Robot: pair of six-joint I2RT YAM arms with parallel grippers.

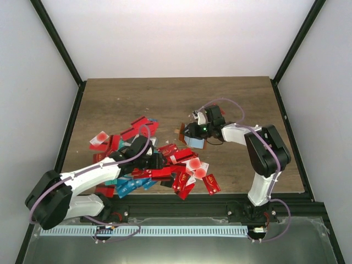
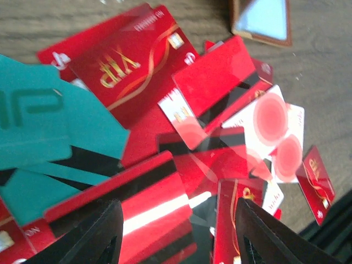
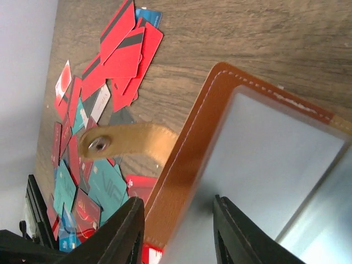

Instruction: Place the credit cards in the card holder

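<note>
Several overlapped credit cards [image 2: 165, 137] could be pinched at once, or one skidded aside, since the pile lies loose beneath the left gripper [image 2: 179, 223], which is hung low over it, jaws spread, nothing held. The card holder [image 3: 187, 176], open beside the pile, is beneath the right gripper's parted jaws.

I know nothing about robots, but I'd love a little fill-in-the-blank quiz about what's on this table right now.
1. The right end effector is over the card holder, whose inside is pale ____.
2. The left end effector is over the credit cards with its jaws ____.
3. Most of the credit cards are coloured ____.
Missing words: blue; open; red.
</note>
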